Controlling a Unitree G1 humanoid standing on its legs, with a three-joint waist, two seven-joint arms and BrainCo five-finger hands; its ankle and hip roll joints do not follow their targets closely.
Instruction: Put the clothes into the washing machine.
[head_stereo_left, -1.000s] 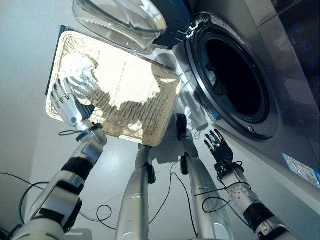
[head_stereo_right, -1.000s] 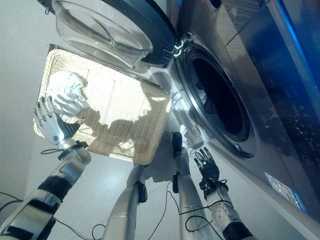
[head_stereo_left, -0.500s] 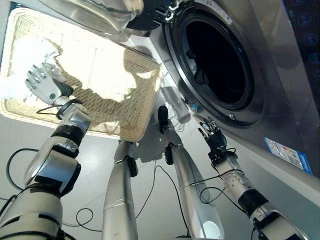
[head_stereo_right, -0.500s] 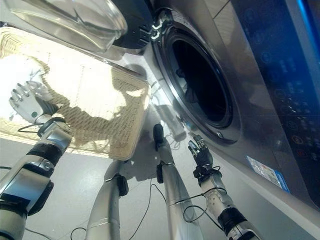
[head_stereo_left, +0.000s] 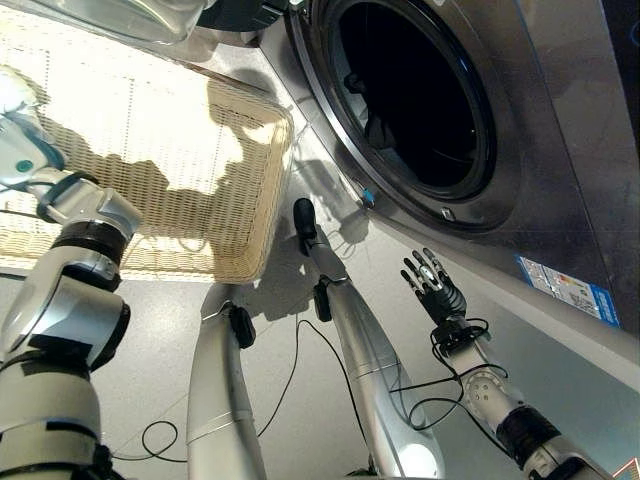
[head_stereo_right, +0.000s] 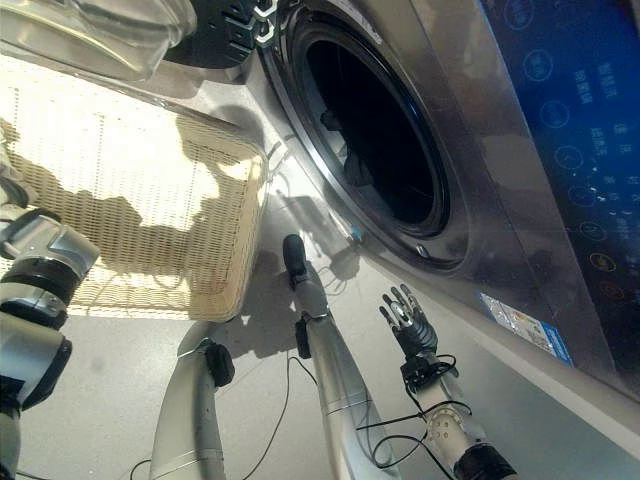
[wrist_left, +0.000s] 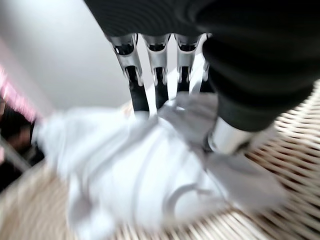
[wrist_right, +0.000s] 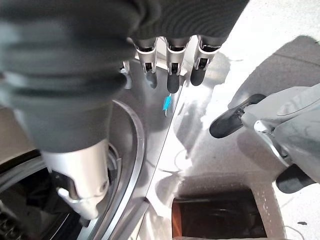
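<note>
A crumpled white cloth (wrist_left: 135, 175) lies in a pale wicker basket (head_stereo_left: 180, 130) on the floor, at its far left end. My left hand (wrist_left: 157, 60) is on the cloth, fingers straight with their dark tips on its folds and the thumb (wrist_left: 227, 137) pressed against its side. The washing machine's round opening (head_stereo_left: 410, 100) gapes to the right of the basket, with a dark garment (head_stereo_left: 375, 130) inside the drum. My right hand (head_stereo_left: 437, 292) hangs open and holds nothing, low in front of the machine's lower panel, fingers (wrist_right: 170, 65) spread towards it.
The machine's glass door (head_stereo_right: 90, 30) is swung open over the basket's far side. The basket's far right corner lies close to the machine's front. A label (head_stereo_left: 565, 285) is stuck on the machine's lower front panel. Grey floor lies nearer me than the basket.
The camera has turned, so basket and machine sit further left in view. My left hand stays at the white cloth. The right hand remains open by the machine's front.
</note>
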